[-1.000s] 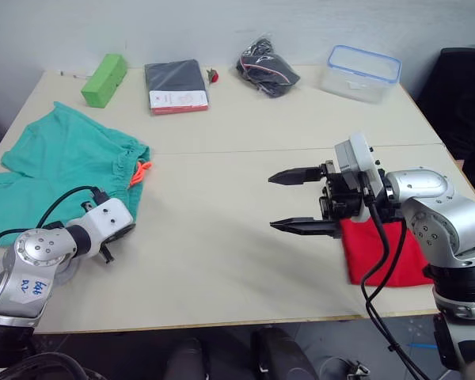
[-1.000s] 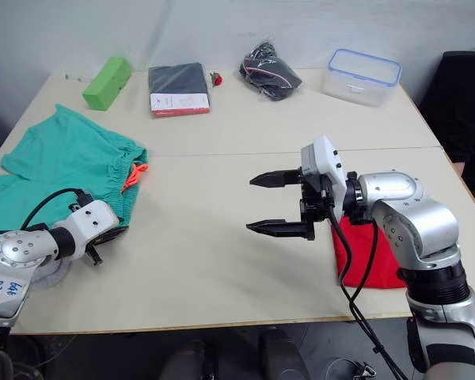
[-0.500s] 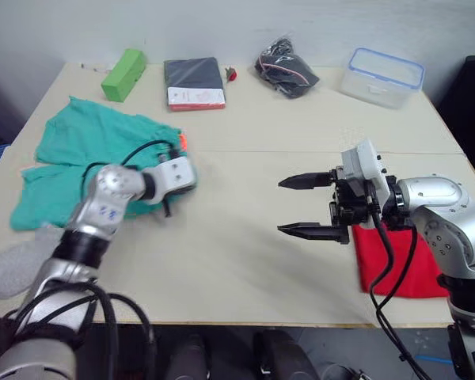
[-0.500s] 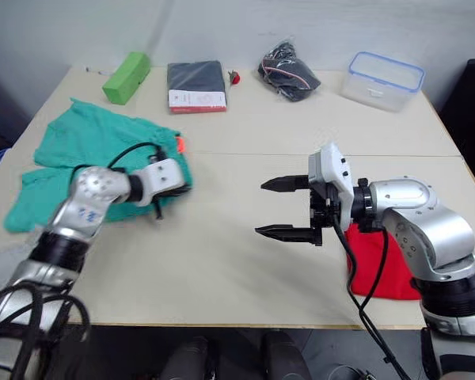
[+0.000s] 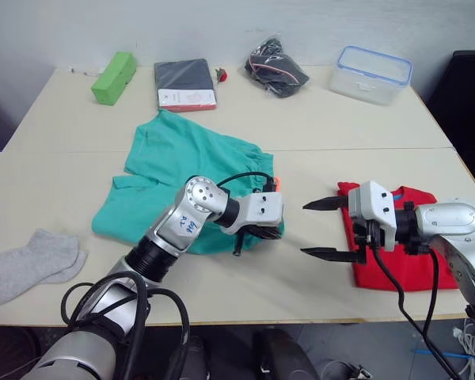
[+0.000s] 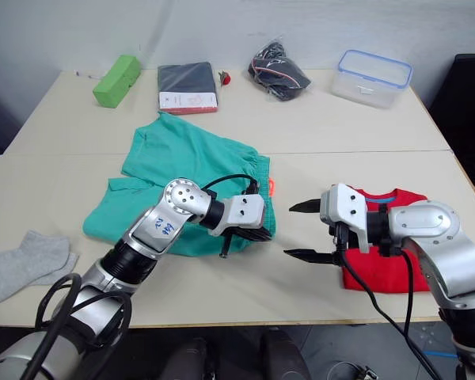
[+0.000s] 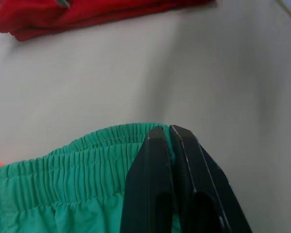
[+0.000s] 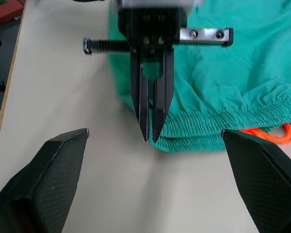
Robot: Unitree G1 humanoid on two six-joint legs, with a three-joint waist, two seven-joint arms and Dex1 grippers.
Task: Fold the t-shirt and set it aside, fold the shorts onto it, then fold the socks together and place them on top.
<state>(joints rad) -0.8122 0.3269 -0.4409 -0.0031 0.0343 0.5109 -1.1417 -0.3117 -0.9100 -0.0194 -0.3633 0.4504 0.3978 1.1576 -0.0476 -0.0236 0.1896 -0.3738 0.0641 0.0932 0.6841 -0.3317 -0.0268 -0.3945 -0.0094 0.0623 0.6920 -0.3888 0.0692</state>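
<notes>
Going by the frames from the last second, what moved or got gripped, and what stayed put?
The left claw, shut on the waistband of the shorts, has dragged them from the table's left side toward the middle, close to the t-shirt. The right claw stayed open, hovering beside the folded t-shirt, which has not moved. The socks lie untouched near the left front edge, and the items along the far edge are unchanged.

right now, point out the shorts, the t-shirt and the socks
shorts point(image 5: 186, 158): left eye view, flat upper cloth.
t-shirt point(image 5: 404, 265): left eye view, folded body.
socks point(image 5: 28, 261): left eye view, middle of the pair.
</notes>
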